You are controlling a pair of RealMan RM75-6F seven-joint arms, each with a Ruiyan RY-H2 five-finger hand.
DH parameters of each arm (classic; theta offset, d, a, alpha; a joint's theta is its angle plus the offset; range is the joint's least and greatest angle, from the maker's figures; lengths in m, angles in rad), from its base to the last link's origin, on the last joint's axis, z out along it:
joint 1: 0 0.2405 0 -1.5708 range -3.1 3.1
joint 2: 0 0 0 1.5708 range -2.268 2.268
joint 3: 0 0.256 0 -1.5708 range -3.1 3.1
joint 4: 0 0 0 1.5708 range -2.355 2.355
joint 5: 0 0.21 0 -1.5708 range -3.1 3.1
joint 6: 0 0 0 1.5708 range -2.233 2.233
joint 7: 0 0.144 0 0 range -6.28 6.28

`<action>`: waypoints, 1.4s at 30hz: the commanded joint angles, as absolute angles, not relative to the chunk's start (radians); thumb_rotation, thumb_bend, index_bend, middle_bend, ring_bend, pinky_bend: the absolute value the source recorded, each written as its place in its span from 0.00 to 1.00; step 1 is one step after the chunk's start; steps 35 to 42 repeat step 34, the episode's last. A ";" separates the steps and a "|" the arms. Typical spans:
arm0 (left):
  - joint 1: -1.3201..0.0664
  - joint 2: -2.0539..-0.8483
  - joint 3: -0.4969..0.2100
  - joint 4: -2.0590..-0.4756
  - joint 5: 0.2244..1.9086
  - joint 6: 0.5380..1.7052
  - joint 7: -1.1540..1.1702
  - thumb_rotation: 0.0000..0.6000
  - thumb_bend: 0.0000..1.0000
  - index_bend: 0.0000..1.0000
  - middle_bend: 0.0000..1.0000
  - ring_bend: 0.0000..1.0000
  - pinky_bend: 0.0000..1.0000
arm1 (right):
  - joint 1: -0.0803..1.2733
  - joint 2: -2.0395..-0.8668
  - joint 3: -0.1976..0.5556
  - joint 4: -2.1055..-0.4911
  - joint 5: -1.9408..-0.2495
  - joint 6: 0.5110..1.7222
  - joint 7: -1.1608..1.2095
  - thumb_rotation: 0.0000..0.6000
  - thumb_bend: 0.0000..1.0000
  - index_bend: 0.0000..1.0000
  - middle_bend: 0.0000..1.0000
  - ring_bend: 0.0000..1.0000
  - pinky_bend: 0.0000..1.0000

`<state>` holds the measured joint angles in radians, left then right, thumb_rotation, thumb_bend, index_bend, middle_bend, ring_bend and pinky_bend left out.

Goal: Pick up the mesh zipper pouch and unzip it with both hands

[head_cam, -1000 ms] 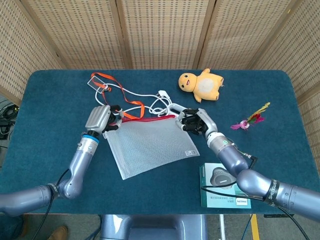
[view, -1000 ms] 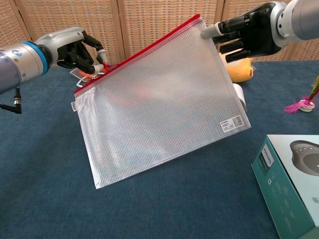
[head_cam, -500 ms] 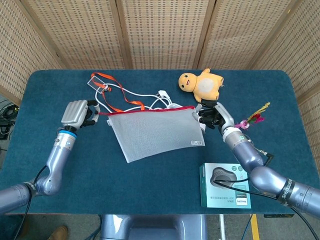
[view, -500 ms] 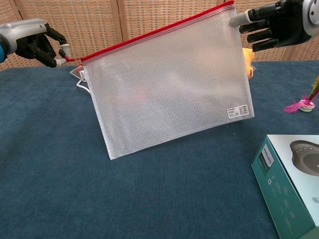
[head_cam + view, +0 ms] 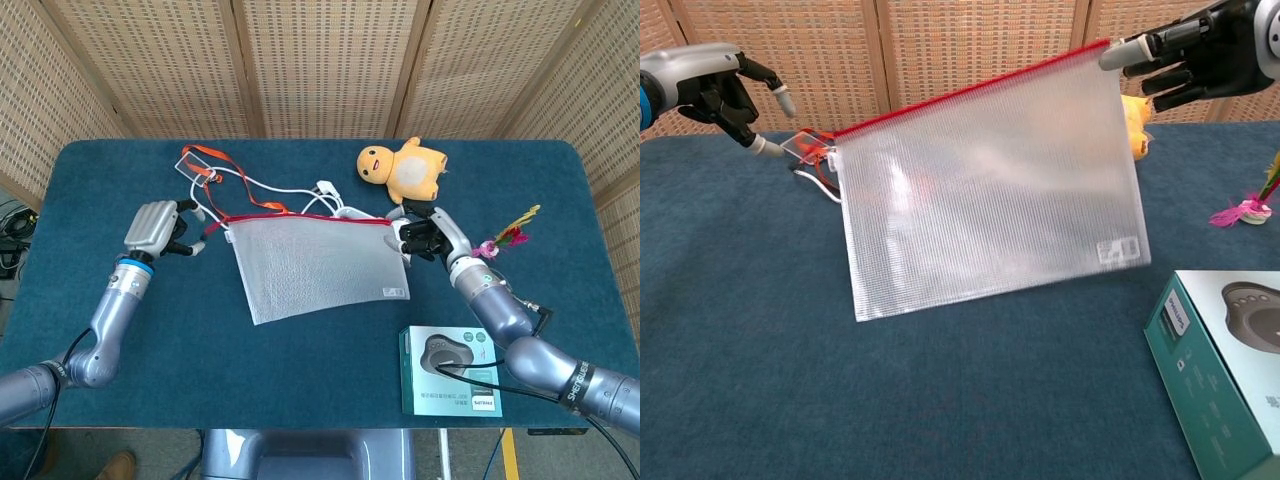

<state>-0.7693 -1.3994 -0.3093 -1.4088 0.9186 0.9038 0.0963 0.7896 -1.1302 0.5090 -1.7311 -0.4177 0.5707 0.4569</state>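
From the head view, the mesh zipper pouch (image 5: pixel 315 265) hangs over the middle of the table (image 5: pixel 90 190), its red zipper edge uppermost. The right hand (image 5: pixel 425 235) pinches the pouch's upper right corner, as it did half a second ago. The left hand (image 5: pixel 160 228) has let go: its fingers are spread, and it now sits apart from the pouch's left corner, which has drifted rightwards. A yellow plush toy (image 5: pixel 403 168) lies near the far edge, a boxed device (image 5: pixel 448 370) near the front right corner.

In the chest view the pouch (image 5: pixel 990 200) is blurred (it is swinging), held only by the right hand (image 5: pixel 1190 55); the left hand (image 5: pixel 720 95) is open, clear of the zipper end it held before
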 commanded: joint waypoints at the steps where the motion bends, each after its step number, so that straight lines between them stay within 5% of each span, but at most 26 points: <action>1: -0.759 -1.410 -0.310 -1.389 0.964 0.925 0.053 1.00 0.00 0.00 0.92 0.87 0.91 | 0.784 -1.143 0.494 -1.727 -0.451 0.604 0.439 1.00 0.00 0.00 0.85 0.93 1.00; 4: -0.744 -1.405 -0.304 -1.378 1.006 0.948 0.021 1.00 0.00 0.00 0.67 0.70 0.76 | 0.781 -1.139 0.471 -1.726 -0.487 0.639 0.403 1.00 0.00 0.00 0.85 0.93 1.00; 6: -0.725 -1.387 -0.296 -1.388 1.037 0.965 -0.003 1.00 0.00 0.00 0.43 0.49 0.57 | 0.770 -1.141 0.445 -1.734 -0.536 0.694 0.362 1.00 0.00 0.00 0.84 0.93 1.00; 8: -0.709 -1.369 -0.285 -1.400 1.058 0.980 -0.009 1.00 0.00 0.00 0.13 0.18 0.26 | 0.756 -1.143 0.423 -1.740 -0.593 0.735 0.329 1.00 0.00 0.00 0.79 0.89 1.00; 10: -0.682 -1.336 -0.265 -1.430 1.077 1.004 0.004 1.00 0.00 0.00 0.01 0.03 0.06 | 0.730 -1.143 0.367 -1.732 -0.727 0.810 0.243 1.00 0.00 0.00 0.66 0.77 0.90; 15: -0.594 -1.250 -0.196 -1.534 1.117 1.126 0.131 1.00 0.00 0.00 0.00 0.00 0.00 | 0.654 -1.160 0.211 -1.661 -1.051 1.056 -0.015 1.00 0.00 0.00 0.10 0.12 0.12; 17: -0.558 -1.232 -0.175 -1.575 1.131 1.188 0.185 1.00 0.00 0.00 0.00 0.00 0.00 | 0.619 -1.167 0.172 -1.640 -1.140 1.137 -0.067 1.00 0.00 0.00 0.02 0.03 0.01; 24: -0.385 -1.184 -0.068 -1.705 1.256 1.441 0.277 1.00 0.00 0.00 0.00 0.00 0.00 | 0.453 -1.166 0.036 -1.587 -1.406 1.417 -0.195 1.00 0.00 0.00 0.00 0.00 0.00; 29: -0.300 -1.166 -0.002 -1.743 1.332 1.518 0.286 1.00 0.00 0.00 0.00 0.00 0.00 | 0.368 -1.176 -0.005 -1.576 -1.487 1.523 -0.198 1.00 0.00 0.00 0.00 0.00 0.00; 42: -0.243 -1.152 0.035 -1.772 1.381 1.562 0.294 1.00 0.00 0.00 0.00 0.00 0.00 | 0.306 -1.167 -0.019 -1.589 -1.524 1.590 -0.197 1.00 0.00 0.00 0.00 0.00 0.00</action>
